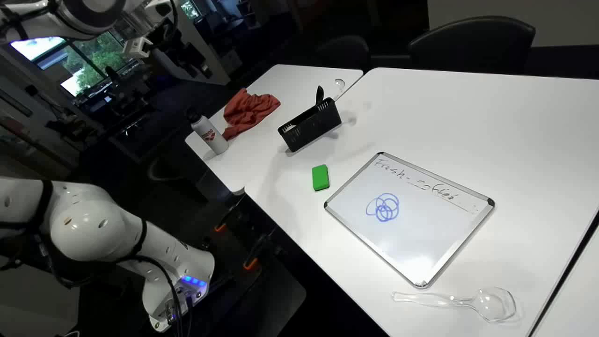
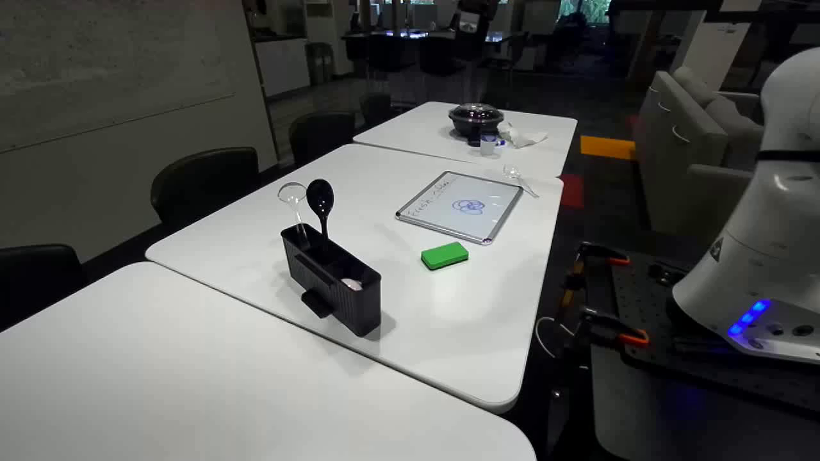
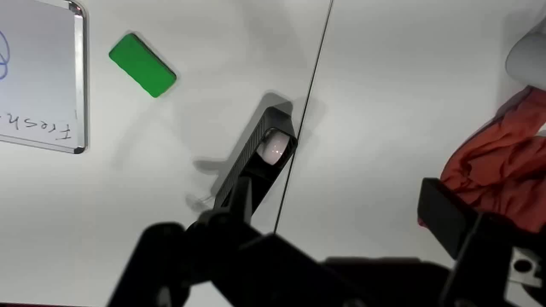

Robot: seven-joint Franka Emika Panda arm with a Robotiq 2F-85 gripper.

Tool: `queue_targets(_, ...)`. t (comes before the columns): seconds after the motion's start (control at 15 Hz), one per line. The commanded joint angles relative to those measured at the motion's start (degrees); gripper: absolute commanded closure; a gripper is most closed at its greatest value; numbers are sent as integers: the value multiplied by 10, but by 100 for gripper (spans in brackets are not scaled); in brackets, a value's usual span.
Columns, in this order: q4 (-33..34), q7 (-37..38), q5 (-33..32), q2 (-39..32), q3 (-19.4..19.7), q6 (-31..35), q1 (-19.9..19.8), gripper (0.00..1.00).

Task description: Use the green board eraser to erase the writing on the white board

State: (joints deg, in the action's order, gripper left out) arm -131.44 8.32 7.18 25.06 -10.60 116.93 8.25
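A: What was seen first, at the left in an exterior view?

B: A thick, white, jointed robot arm point(image 1: 103, 229) was seen, and blue lights point(image 1: 193, 281) were lit on its base.

A: And the black, two-fingered gripper point(image 3: 337, 192)?

B: It was held well above the smooth white table point(image 1: 538, 121), and in the wrist view its jaws were seen spread wide.

A: What was found next, going right?

B: A round white bottle point(image 1: 210, 135) with a black cap and red print was seen. Just beside it, a crumpled red cloth point(image 1: 248, 108) was spotted.

A: And after that?

B: A long black box point(image 1: 314, 128) with ribbed sides was seen. A pale, shiny lump point(image 3: 275, 147) was held at one end. A black spoon point(image 1: 319, 95) and a clear spoon point(image 1: 339, 84) were held in the box too, bowls up.

A: Where was the small, bright green, brick-shaped eraser point(image 1: 321, 177) seen?

B: It was seen flat on the table, between the black box and the flat white board point(image 1: 421, 248) with a thin grey frame, touching neither.

A: What was marked on the board?

B: A loopy blue scribble point(image 1: 384, 207) was drawn there, and near one edge a row of thin dark letters point(image 1: 427, 185) was written, starting with "Fresh".

A: And last?

B: A see-through, long-handled spoon point(image 1: 454, 301) was seen near a corner of the board, apart from it.
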Motion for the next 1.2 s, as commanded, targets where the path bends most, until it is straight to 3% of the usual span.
queue_targets(0.0, 1, 1, -1, 0, 2, -1, 2, 0)
queue_targets(0.33, 1, 1, -1, 0, 2, -1, 2, 0)
queue_targets(0.67, -42, -104, -14, -45, 38, 6, -5, 0)
queue_targets(1.0, -123, -262, -86, -96, 103, 127, -36, 0)
queue_targets(1.13, -138, -278, -118, -127, 121, 181, -55, 0)
